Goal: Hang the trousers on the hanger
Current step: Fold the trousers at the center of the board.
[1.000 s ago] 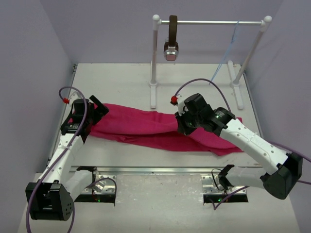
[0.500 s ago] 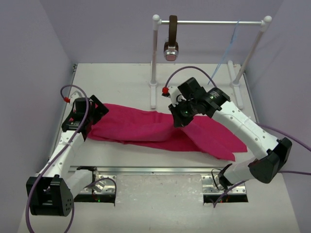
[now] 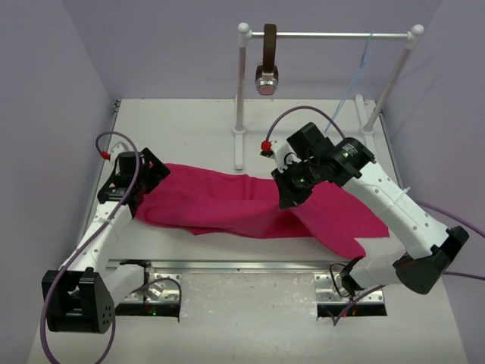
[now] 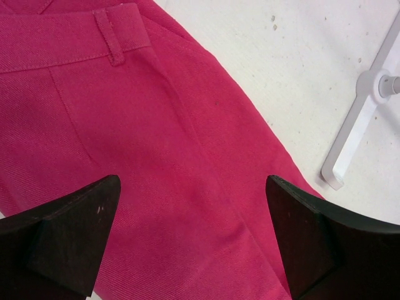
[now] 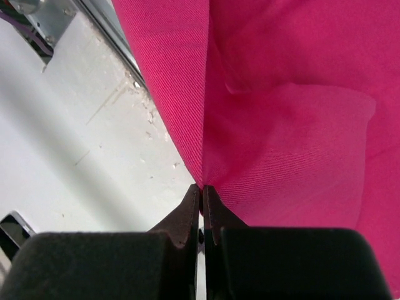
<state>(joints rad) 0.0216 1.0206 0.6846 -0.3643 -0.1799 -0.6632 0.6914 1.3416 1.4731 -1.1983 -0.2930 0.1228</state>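
Two right fingers pinch the trousers.

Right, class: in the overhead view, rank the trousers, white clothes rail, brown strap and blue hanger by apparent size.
1. trousers, covering most area
2. clothes rail, similar span but thin tubes
3 and 4. brown strap and blue hanger: unsure; the hanger looks longer but is only a faint thin line.

The left arm and right arm have white shells and black joints. Fingers of the left claw are matte black wedges; those of the right claw taper thin. Behind each claw a purple cable loops from a red connector.
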